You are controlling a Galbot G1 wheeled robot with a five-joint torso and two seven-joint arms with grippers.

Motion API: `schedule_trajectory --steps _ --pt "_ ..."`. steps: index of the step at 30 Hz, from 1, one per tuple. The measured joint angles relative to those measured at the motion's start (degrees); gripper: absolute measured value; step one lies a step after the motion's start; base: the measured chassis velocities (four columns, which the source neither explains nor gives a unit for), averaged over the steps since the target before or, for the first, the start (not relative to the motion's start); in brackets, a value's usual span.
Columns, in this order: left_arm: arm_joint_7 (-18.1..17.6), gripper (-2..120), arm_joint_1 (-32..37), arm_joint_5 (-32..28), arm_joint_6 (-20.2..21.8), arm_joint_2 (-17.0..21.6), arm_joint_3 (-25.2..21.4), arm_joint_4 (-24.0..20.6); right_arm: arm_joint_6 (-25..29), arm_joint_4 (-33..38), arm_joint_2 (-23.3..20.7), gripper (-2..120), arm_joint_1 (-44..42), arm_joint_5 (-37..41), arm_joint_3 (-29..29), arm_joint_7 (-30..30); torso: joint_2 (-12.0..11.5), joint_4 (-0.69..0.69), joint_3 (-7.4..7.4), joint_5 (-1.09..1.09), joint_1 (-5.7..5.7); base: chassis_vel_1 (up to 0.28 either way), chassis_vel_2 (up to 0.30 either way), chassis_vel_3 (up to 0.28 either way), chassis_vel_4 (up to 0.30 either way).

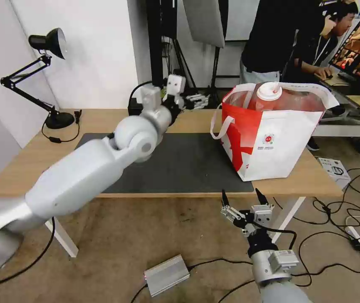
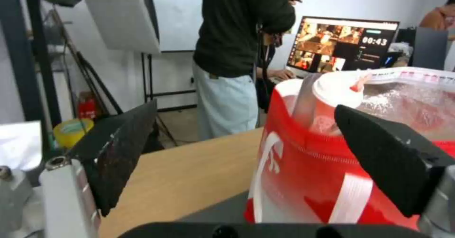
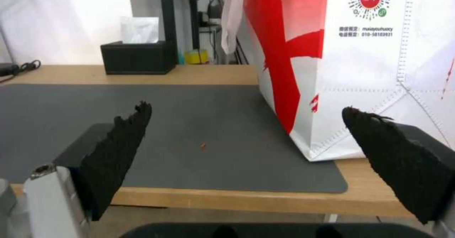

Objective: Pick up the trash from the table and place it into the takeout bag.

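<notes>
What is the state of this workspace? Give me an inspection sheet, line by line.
Surface: light-wood table with dark grey rectangular mat; one small reddish crumb on the mat.
Job's things: boxy white-and-red takeout bag upright at the mat's right end; red paper cup with white lid inside it.
Clutter: black tissue box and black desk lamp along the far edge.
Grippers: left gripper open, raised near the far edge, facing the bag; right gripper open, below the near edge.
Cables: black floor cables at right.
Surroundings: silver box on the floor; lit monitor behind.
</notes>
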Motion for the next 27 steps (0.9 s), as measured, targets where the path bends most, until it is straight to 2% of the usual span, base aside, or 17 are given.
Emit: schedule_trajectory --steps 6,10,20,24,25,27 --pt "-0.9 100 4.0 1.01 -0.09 0.81 -3.03 -2.87 0.0 0.0 0.0 100 0.0 0.0 0.0 0.0 0.0 0.0 0.0 0.0 0.0 0.0 0.0 0.0 0.0" --pt "-1.06 100 10.3 3.06 -0.23 2.87 -7.53 -6.63 0.0 0.0 0.0 100 0.0 0.0 0.0 0.0 0.0 0.0 0.0 0.01 0.0 0.0 0.0 0.0 0.0" --pt "-0.92 100 21.74 7.23 -1.28 6.98 -15.11 -10.66 0.0 0.0 0.0 100 0.0 0.0 0.0 0.01 0.01 0.0 0.01 -0.01 0.0 0.0 0.0 0.0 0.0" --pt "-0.64 100 28.8 8.84 -1.42 7.96 -21.34 -13.54 0.0 0.0 0.0 100 0.0 0.0 0.0 0.01 0.01 0.0 0.0 0.0 0.0 0.0 0.0 0.0 0.0" --pt "-0.64 100 28.8 8.84 -1.42 7.96 -21.34 -13.54 0.0 0.0 0.0 100 0.0 0.0 0.0 0.01 0.01 0.0 0.0 0.0 0.0 0.0 0.0 0.0 0.0" --pt "-0.2 100 32.44 10.13 -1.72 8.33 -24.36 -14.88 0.0 0.0 0.0 100 0.0 0.0 0.0 0.0 0.01 -0.01 0.0 0.0 0.01 0.0 0.0 0.0 0.0"
